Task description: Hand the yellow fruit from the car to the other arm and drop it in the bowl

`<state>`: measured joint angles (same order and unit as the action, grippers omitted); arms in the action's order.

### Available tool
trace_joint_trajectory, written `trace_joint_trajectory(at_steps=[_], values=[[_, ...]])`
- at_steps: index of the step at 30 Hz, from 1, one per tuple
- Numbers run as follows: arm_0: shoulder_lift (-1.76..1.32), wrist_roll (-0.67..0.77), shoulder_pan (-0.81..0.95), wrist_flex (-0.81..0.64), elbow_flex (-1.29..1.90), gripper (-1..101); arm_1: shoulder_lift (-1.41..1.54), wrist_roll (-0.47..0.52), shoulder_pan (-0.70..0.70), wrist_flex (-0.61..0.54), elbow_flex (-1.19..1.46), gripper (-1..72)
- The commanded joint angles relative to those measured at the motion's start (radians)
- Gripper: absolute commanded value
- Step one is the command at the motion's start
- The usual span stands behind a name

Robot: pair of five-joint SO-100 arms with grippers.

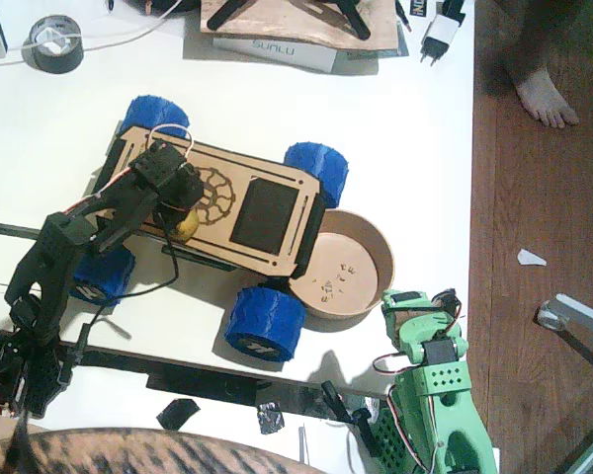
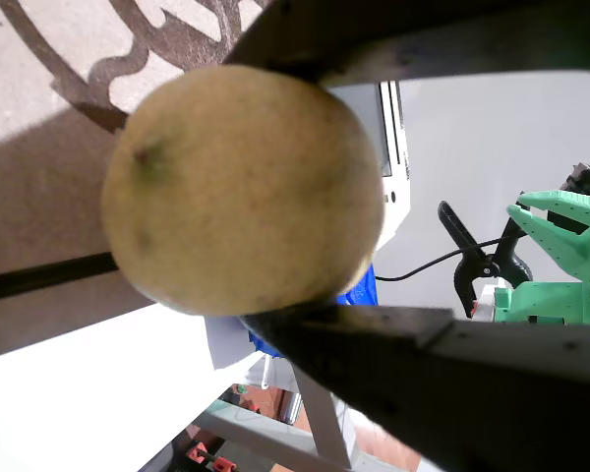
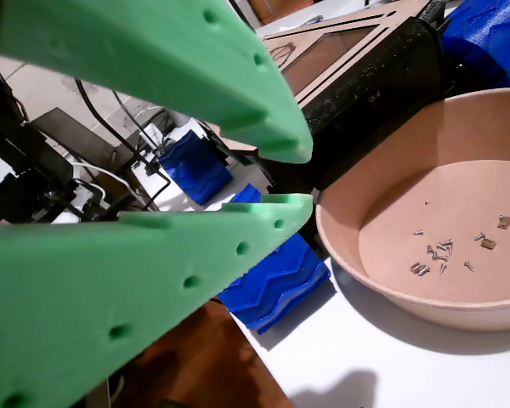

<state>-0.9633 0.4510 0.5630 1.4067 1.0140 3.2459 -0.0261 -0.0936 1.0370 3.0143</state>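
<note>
The yellow fruit [image 1: 185, 225] [image 2: 241, 187] is held up over the plywood deck of the car [image 1: 267, 212], near the engraved gear circle. My left gripper [image 1: 178, 214] [image 2: 275, 187], on the black arm, is shut on the fruit with one dark finger on each side. The tan bowl [image 1: 366, 247] [image 3: 391, 293] stands against the car's right end, between two blue wheels, with small screws inside. The right gripper [image 1: 412, 302] [image 3: 302, 178], on the green arm, hovers just below the bowl, jaws a narrow gap apart and holding nothing.
A blue wheel [image 1: 265, 323] [image 3: 276, 276] sits left of the green gripper. A tape roll [image 1: 56, 44], a SUNLU box [image 1: 277, 49] and a plug [image 1: 437, 35] lie at the back. The table ends at the right, where a person's foot [image 1: 544, 94] stands on wood floor.
</note>
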Motion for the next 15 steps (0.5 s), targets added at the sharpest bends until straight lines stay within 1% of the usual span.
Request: trace_joint_trajectory(at_steps=[1,5,8,12,15], values=[[-0.219,-0.006,0.005,0.051,-0.025,0,0.003,0.018,0.002,-0.009,-0.015,0.0],[-0.431,0.003,0.017,0.153,-0.025,0,-0.023,0.031,-0.002,0.005,-0.069,0.0],[-0.578,0.006,0.018,0.219,-0.021,0,-0.060,0.066,-0.012,0.009,-0.115,0.0],[-0.735,0.009,0.037,0.278,-0.021,0,-0.124,0.175,-0.038,-0.011,-0.184,-0.1],[-0.836,0.018,0.083,0.279,-0.020,0,-0.172,0.264,-0.057,-0.023,-0.252,-0.1]])
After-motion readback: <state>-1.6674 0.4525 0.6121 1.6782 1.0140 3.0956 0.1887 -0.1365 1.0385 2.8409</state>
